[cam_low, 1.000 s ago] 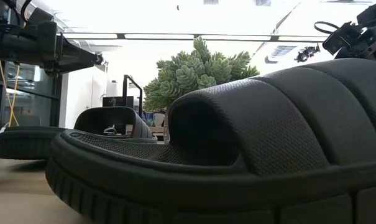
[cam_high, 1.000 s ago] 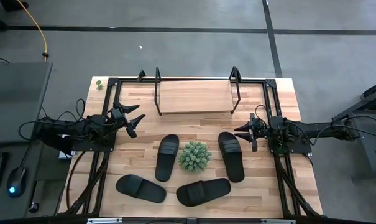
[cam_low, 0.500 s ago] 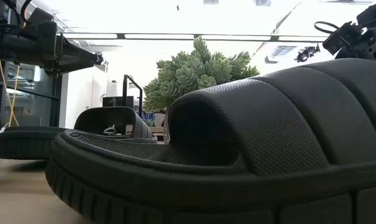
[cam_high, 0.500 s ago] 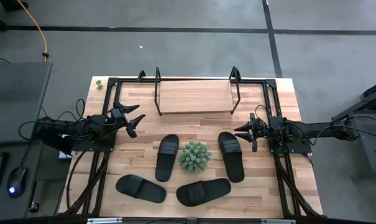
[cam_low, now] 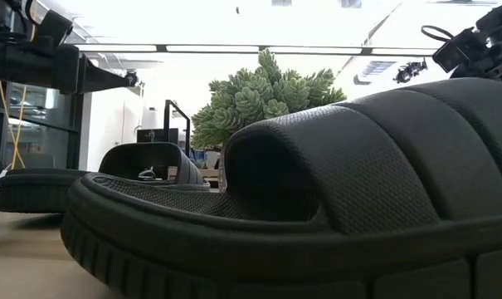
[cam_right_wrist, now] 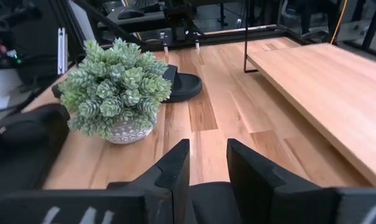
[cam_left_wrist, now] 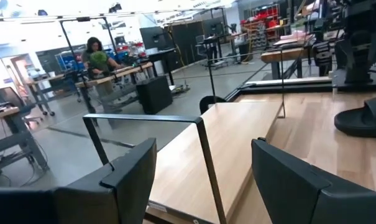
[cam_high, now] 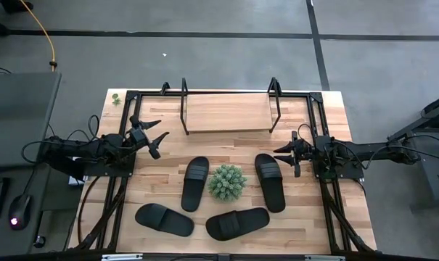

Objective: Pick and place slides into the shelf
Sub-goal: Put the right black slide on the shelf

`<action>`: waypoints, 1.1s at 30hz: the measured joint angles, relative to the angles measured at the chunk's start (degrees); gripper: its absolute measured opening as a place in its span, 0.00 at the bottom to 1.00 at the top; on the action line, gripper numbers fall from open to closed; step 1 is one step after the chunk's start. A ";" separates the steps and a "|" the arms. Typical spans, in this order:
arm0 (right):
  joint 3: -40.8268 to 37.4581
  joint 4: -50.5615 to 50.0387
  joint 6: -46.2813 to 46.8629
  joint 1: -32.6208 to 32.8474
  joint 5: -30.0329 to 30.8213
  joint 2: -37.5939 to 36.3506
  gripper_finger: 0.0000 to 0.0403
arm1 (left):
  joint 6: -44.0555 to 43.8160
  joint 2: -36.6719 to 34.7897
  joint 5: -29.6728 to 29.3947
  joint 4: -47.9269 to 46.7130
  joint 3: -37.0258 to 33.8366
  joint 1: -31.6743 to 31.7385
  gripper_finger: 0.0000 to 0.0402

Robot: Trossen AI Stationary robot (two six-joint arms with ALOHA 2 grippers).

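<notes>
The table (cam_high: 328,217) carries everything. The shelf (cam_high: 226,113) stands along its far edge, centred, its plank bare. The left arm (cam_high: 81,154) reaches in from the left edge and the right arm (cam_high: 364,152) from the right edge, both about midway along their edges.

Four slides lie in the table's near half. One slide (cam_high: 195,183) lies just left of the plant, pointing toward the shelf; a second slide (cam_high: 270,181) lies just right of it. A third slide (cam_high: 164,219) and a fourth slide (cam_high: 237,223) lie near the near edge, the fourth just below the plant.

The plant (cam_high: 227,182) sits in the table's middle.

The left gripper (cam_high: 152,135) hovers near the shelf's left end, fingers spread wide, holding nothing. The right gripper (cam_high: 286,154) hovers beside the second slide, fingers slightly parted, empty.
</notes>
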 joint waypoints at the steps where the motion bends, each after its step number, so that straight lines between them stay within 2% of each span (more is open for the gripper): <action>1: 0.00 0.00 -1.00 0.02 0.00 0.00 0.25 | 0.01 0.01 0.49 0.00 0.00 0.00 0.61; 5: 0.00 0.00 -1.20 0.01 0.02 0.00 0.25 | -2.10 0.02 2.35 0.00 0.00 -0.02 0.61; 11: 0.00 0.04 2.89 0.02 0.00 0.00 0.25 | -17.66 0.01 6.83 0.07 0.00 -0.02 0.61; 17: 0.00 4.01 6.49 0.00 0.05 -0.01 0.25 | -30.75 0.02 8.43 0.29 0.00 -0.02 0.61; 27: 0.00 9.72 8.13 -0.03 0.47 0.00 0.25 | -37.25 0.00 8.14 0.09 0.00 -0.02 0.61; 33: 0.00 18.15 1.77 -0.50 3.55 -0.02 0.25 | -41.95 0.00 6.65 0.50 -0.01 -0.02 0.61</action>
